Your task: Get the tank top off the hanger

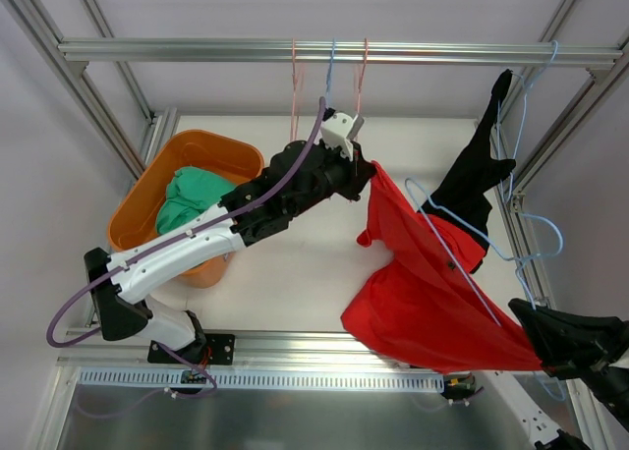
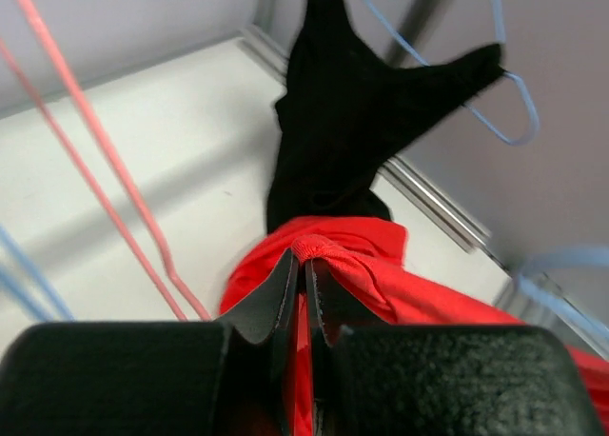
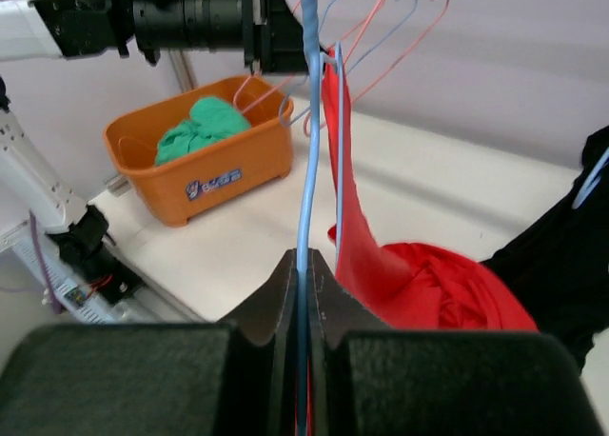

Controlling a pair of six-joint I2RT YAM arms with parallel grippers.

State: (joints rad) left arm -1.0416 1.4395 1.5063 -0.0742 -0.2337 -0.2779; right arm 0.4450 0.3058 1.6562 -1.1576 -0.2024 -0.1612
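A red tank top [image 1: 423, 293] hangs stretched between my two grippers, over the right half of the white table. The light blue wire hanger [image 1: 462, 268] runs through it on a slant. My left gripper [image 1: 369, 173] is shut on the top's upper strap; the left wrist view shows the red hem [image 2: 328, 248] pinched between the pads, left gripper [image 2: 304, 265]. At the lower right, my right gripper [image 1: 521, 317] is shut on the hanger. In the right wrist view the blue hanger wire [image 3: 306, 169] rises from the right gripper [image 3: 306, 260], with the red tank top [image 3: 447, 293] beside it.
An orange basket [image 1: 147, 175] holding a green cloth [image 1: 192, 199] stands at the left. A black garment [image 1: 472, 175] hangs on another blue hanger [image 1: 541, 224] at the back right. Pink hangers [image 1: 295, 77] hang from the metal rail [image 1: 197, 50].
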